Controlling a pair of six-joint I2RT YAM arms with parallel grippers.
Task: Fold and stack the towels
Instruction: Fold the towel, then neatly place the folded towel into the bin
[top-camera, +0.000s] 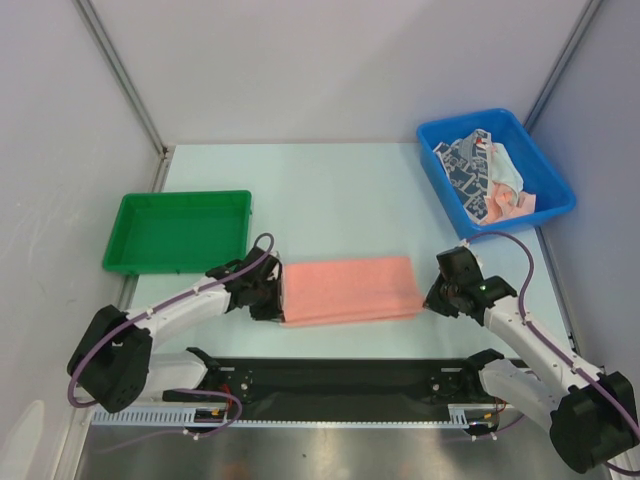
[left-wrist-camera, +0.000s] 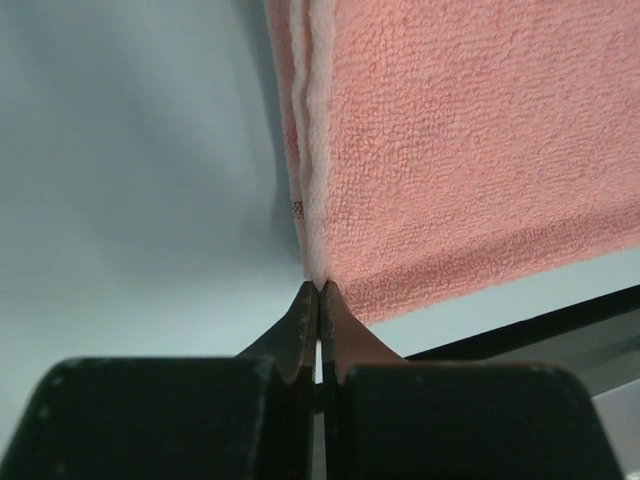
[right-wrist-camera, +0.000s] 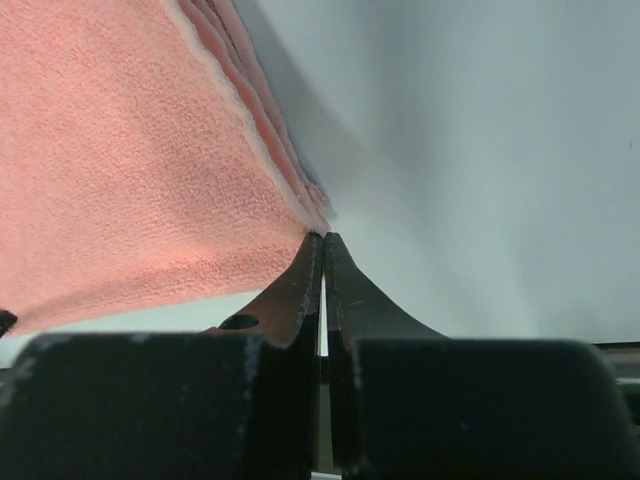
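Note:
A salmon-pink towel (top-camera: 348, 288), folded into a long band of several layers, stretches left to right across the middle of the table. My left gripper (top-camera: 278, 302) is shut on its left near corner, and the layered edges run into the closed tips (left-wrist-camera: 320, 288) of the gripper (left-wrist-camera: 470, 150). At the other end my right gripper (top-camera: 426, 298) pinches the right near corner (right-wrist-camera: 322, 238) of the same cloth (right-wrist-camera: 110, 170). More towels lie crumpled in the blue bin: a navy-and-white patterned one (top-camera: 468, 168) and a white one (top-camera: 506, 168).
The blue bin (top-camera: 432, 150) stands at the back right, close to the right wall. A green tray (top-camera: 175, 266) holding nothing sits at the left, just beyond my left arm. A black strip (top-camera: 340, 375) runs along the near table edge between the arm bases.

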